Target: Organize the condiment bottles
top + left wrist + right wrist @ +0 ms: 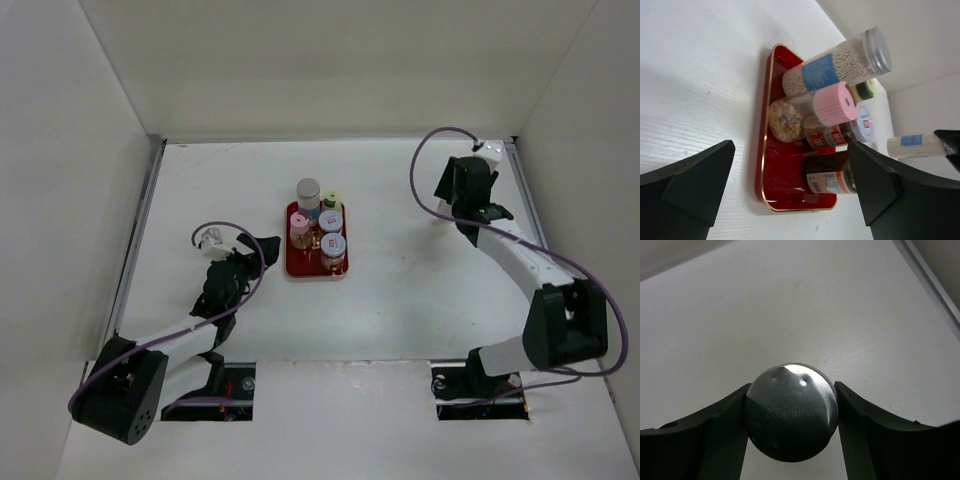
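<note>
From above, the lone bottle [914, 145] can barely be seen: the right claw [791, 412] and its wrist cover most of it, near the far right corner of the tabletop [400, 300]. The right wrist view shows only its round silver cap with a faint stamped date, too dim to read. In the left wrist view its body shows as pale grains under a blue label, its top lost behind a dark claw tip. The cap of the dark bottle [832, 175] is cut off by the left claw's finger.

The other five condiment bottles stand upright and crowded on the red tray [292, 262], around the middle of the tabletop and well apart from the lone bottle. They are a tall silver-capped bottle [835, 67] of white beads with a blue label, a pink-capped jar [835, 102] of yellowish crumbs, a yellow-green cap [866, 90] half hidden behind them, a blue-grey-capped jar [865, 125] of brown contents, and the dark bottle with a white and orange label.

The right arm stretches far forward, its claw pointing down and pinching the lone bottle's cap from both sides. The left arm lies low towards the left edge, its left claw [785, 187] spread wide and empty, facing the tray.
</note>
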{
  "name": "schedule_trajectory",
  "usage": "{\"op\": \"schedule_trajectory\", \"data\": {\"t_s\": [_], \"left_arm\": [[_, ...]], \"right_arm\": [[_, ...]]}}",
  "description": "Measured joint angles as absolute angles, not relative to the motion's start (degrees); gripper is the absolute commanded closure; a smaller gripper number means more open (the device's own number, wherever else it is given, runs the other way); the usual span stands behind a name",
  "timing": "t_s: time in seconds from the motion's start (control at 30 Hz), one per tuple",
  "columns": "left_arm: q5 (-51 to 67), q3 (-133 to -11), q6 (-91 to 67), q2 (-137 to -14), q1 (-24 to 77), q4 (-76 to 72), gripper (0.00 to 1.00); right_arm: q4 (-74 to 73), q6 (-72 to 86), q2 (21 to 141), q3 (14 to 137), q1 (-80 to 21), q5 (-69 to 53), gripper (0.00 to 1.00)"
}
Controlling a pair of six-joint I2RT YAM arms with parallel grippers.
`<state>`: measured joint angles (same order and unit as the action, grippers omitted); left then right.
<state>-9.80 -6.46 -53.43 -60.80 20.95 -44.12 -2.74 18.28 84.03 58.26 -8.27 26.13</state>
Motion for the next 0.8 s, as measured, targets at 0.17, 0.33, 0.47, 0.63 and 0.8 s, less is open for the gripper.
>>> {"op": "schedule_trajectory", "data": {"t_s": [0.17,0.33,0.47,0.63,0.8], "left_arm": [[-8.78,-6.26,-53.43,-60.75,21.17,-49.23,0.0],[-8.8,-6.02,-53.76,-60.86,20.6,-49.54,0.0],[-9.3,-6.02,-55.2,-60.86,18.2,-45.15,0.0],[-9.78,-6.02,-56.47,-60.86,16.88,-42.09,0.0],[-9.78,-6.02,-57.01,-60.86,16.88,-41.25,0.0]], "right_arm": [[-1.61,16.19,73.1,59.37,-22.15,27.18,0.53],[2.74,15.0,71.61,63.88,-37.78,26.15,0.52],[4.29,14.52,75.35,66.85,-45.91,25.23,0.52],[4.49,14.5,82.48,68.99,-52.66,23.59,0.52],[4.29,15.16,87.96,69.17,-56.34,22.15,0.52]]}}
